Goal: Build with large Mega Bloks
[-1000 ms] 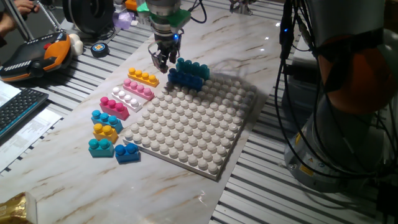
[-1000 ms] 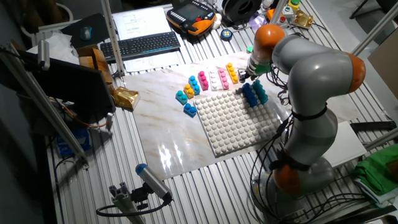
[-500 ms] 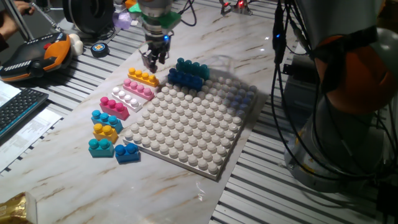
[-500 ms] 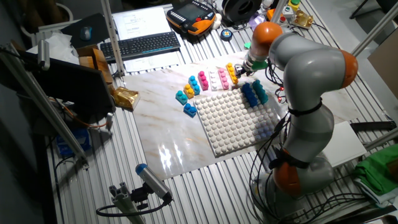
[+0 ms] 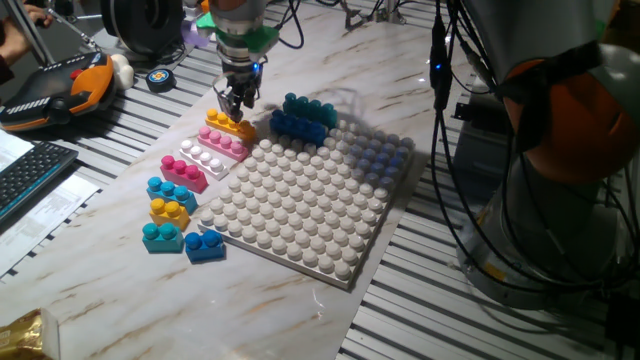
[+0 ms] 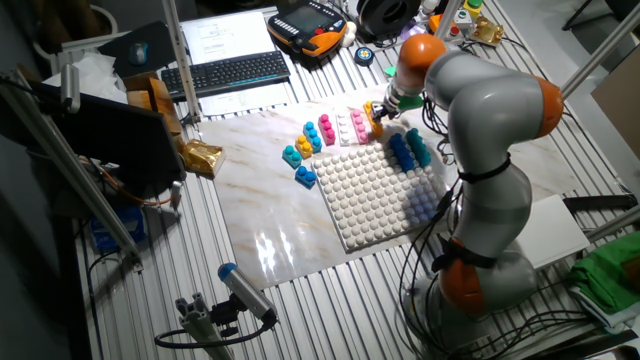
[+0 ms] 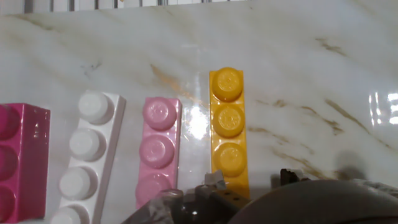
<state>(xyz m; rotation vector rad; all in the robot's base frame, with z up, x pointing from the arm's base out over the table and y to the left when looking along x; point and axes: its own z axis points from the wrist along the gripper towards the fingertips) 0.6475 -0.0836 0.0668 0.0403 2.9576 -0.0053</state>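
Orange-yellow plastic marked the long brick [image 5: 230, 125] that lay flat on the marble tabletop [image 5: 120, 285], studs up, with the gripper [image 5: 236, 100] hanging directly above it. The fingers were apart, though how far and whether they were closing could not be told from any view; the brick still rested on the table. In the hand view it [image 7: 227, 124] ran lengthwise beside the pink brick [image 7: 158, 149], then the white brick [image 7: 87, 158] and the magenta brick [image 7: 18, 158], all parallel and slightly apart. On the far edge of the grey-white baseplate [image 5: 310, 200] stood the blue brick [image 5: 298, 126] and teal brick [image 5: 309, 107], touching. Short two-stud bricks [image 5: 172, 218] clustered near the plate's left corner. No lettering on any brick was readable.
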